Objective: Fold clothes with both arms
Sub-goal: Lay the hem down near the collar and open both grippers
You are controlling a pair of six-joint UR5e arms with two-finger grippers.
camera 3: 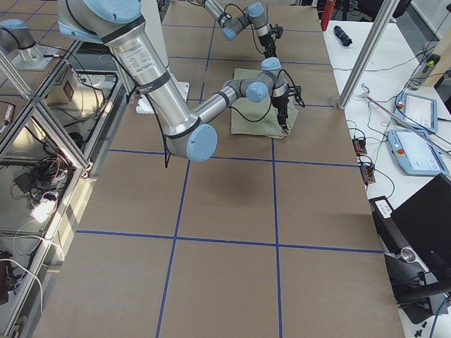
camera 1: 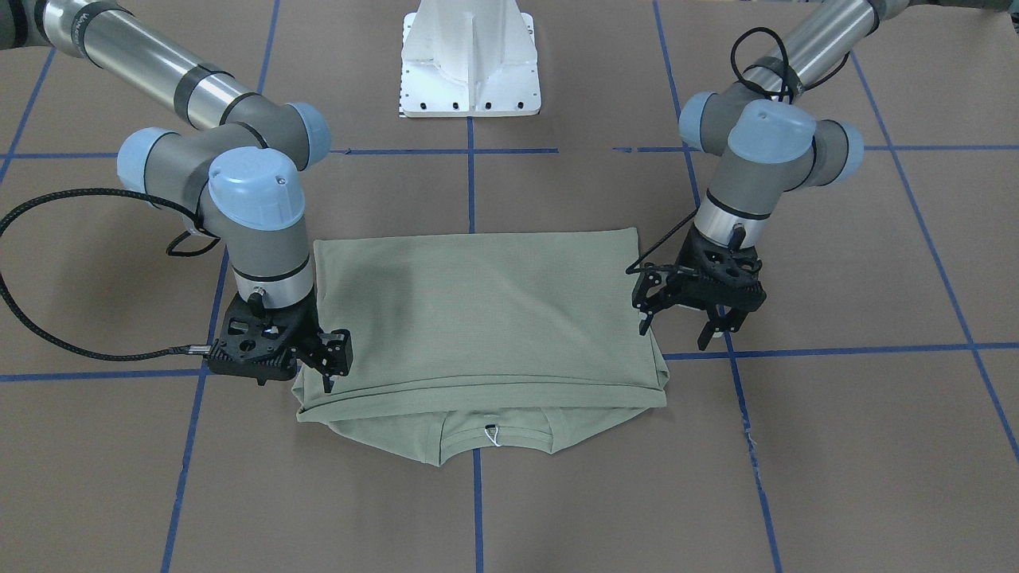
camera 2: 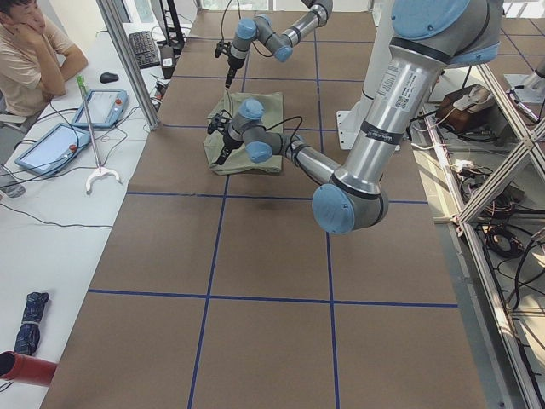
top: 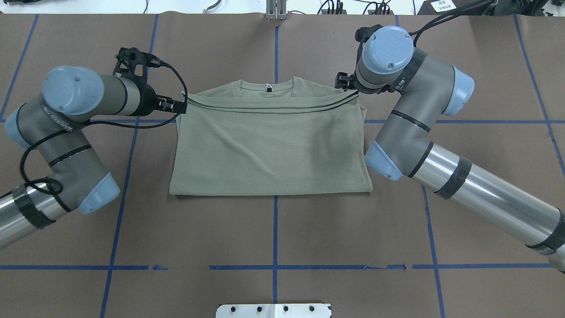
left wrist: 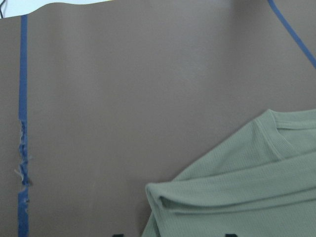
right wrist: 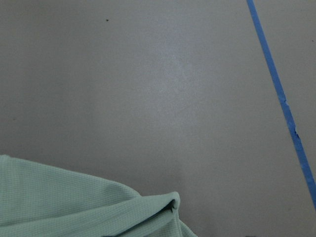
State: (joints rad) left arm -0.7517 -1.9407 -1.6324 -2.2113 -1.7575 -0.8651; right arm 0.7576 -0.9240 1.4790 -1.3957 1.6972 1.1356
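Shirt (camera 1: 478, 310): folded flat, collar (camera 1: 517, 438) peeking from under the fold, on the brown surface (camera 1: 836, 477) crossed by blue tape (camera 1: 836, 348).
My left pincer (camera 1: 673, 334): released, jaws apart, just beside the shirt's edge.
My right pincer (camera 1: 328, 374): at the shirt's opposite corner; open, not gripping.
Room: white desk (camera 2: 60, 273), tablets (camera 2: 53, 146) and a seated person (camera 2: 30, 60) beyond the shirt's collar side.

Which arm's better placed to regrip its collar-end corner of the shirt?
Right, probably: the right gripper sits over the shirt at its corner, while the left gripper, open, hangs mostly beside the edge, off the cloth.
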